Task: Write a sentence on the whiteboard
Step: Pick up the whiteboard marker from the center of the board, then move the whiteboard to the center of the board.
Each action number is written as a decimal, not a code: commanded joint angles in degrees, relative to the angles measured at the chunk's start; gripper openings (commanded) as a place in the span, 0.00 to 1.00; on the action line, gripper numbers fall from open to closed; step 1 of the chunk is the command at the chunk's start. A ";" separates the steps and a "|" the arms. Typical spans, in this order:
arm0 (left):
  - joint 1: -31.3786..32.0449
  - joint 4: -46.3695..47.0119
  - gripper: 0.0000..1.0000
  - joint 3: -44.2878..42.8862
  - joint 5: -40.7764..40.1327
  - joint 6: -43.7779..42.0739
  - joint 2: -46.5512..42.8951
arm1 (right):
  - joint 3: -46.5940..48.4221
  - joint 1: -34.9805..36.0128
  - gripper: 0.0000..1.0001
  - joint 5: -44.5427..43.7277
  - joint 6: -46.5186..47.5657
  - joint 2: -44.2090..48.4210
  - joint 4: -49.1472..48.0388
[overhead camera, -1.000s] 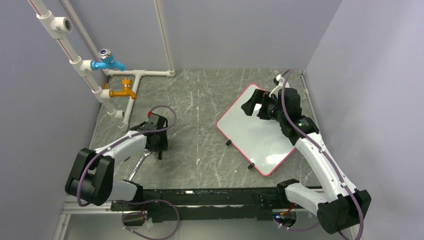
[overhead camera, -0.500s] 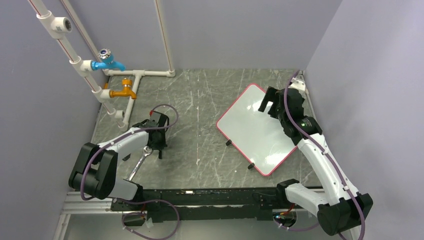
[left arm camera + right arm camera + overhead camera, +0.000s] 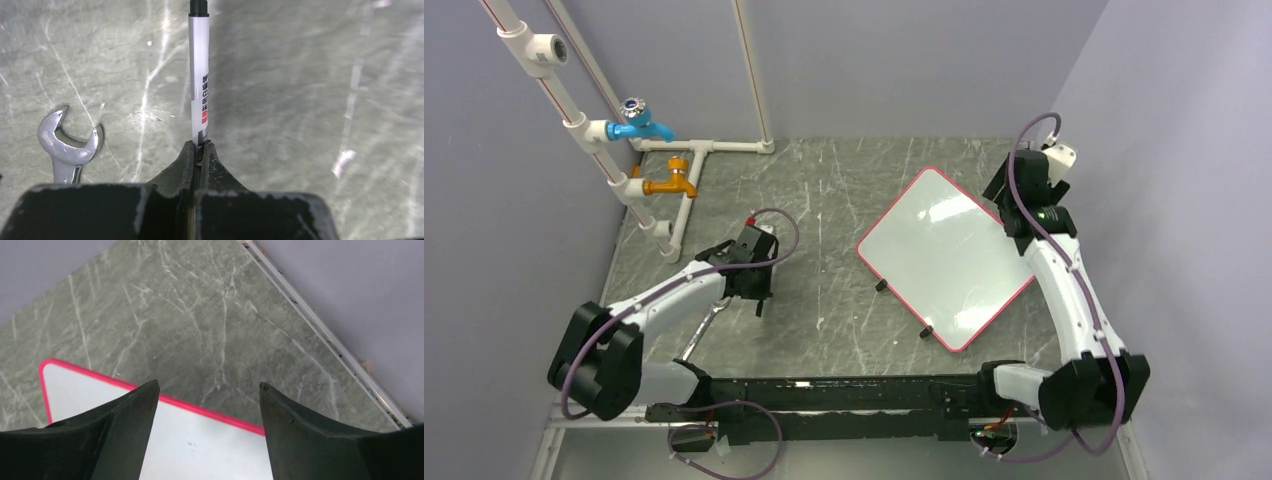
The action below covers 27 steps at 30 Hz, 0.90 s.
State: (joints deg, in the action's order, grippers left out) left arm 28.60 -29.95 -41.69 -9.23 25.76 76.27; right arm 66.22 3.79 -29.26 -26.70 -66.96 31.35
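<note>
Take the blue tap (image 3: pixel 639 127) as the marker: it juts from a slanting white pipe frame (image 3: pixel 579 128) with a thin red stripe. Just below it, an orange tap (image 3: pixel 670 186) sits on the same pipes. Right of the blue tap spreads a grey-green marbled tabletop (image 3: pixel 824 200), streaked white and catching soft glare. Behind the tap stands a plain lavender back wall (image 3: pixel 894 60), and left of it a matching side wall (image 3: pixel 484 220). Far to its right rises the third wall (image 3: pixel 1164 150), with a pale strip (image 3: pixel 325 335) along its foot.
</note>
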 commanded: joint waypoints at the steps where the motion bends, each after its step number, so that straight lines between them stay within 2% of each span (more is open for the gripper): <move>1: 2.94 -6.71 0.00 -6.69 2.63 -0.65 -6.69 | 4.05 -1.47 0.72 -1.65 -0.88 -6.13 -1.07; 8: 3.61 -15.39 0.00 -12.43 11.46 -9.92 -15.96 | 7.54 -2.65 0.67 2.91 0.07 -14.13 0.48; 13: 3.59 -15.77 0.00 -10.71 13.71 -17.25 -21.02 | 7.39 -2.57 0.60 11.70 1.25 -16.70 0.51; 19: 3.63 -11.24 0.00 -6.49 14.25 -17.54 -23.22 | 6.36 -2.02 0.56 22.27 2.10 -17.19 0.46; 27: 3.62 -10.87 0.00 -5.94 13.90 -17.84 -23.62 | 7.60 1.73 0.55 31.61 3.25 -19.71 -0.60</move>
State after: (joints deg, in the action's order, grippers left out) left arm 32.10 -43.22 -47.75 3.53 9.15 53.65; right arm 71.88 2.70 -6.57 -25.06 -85.06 29.80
